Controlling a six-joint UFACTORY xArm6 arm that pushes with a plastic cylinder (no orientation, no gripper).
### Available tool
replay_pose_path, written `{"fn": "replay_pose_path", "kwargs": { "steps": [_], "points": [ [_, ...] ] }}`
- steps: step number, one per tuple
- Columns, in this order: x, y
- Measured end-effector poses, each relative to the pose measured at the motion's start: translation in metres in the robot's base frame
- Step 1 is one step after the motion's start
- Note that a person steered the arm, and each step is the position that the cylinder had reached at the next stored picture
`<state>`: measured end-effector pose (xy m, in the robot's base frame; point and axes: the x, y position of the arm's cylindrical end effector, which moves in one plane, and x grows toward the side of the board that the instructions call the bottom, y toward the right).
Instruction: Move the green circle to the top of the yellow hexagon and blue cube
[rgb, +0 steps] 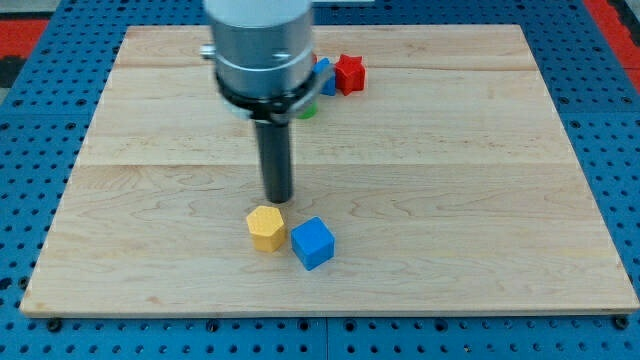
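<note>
Tool tip (278, 200), a bare rod grasping nothing, stands just beyond the yellow hexagon (266, 228) and blue cube (313, 243). Green circle (306, 110) lies far, mostly hidden; probably light, rigid, best pushed from its far edge across the worktop (480, 180).

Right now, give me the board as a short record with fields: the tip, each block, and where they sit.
tip: my tip just beyond the yellow hexagon, apart from it
yellow hexagon: lower middle of the board
blue cube: right beside the hexagon, on the view's right
green block: near the view's top, mostly hidden behind the arm, shape unclear
red block: top, right of the arm
other blue block: beside the red one, partly hidden
</note>
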<state>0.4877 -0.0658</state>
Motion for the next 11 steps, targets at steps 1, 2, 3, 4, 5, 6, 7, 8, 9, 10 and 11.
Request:
{"fn": "replay_pose_path", "kwargs": {
  "steps": [1,2,3,4,5,6,7,8,9,10,11],
  "points": [
    [0.020,-0.012],
    [0.033,-0.002],
    [0.010,-0.009],
    [-0.043,-0.047],
    [-0.110,-0.088],
    [-0.159,-0.063],
    [-0.171,0.012],
    [-0.160,0.085],
    [-0.146,0.097],
    [-0.124,0.096],
    [-0.085,0.087]
  ]
}}
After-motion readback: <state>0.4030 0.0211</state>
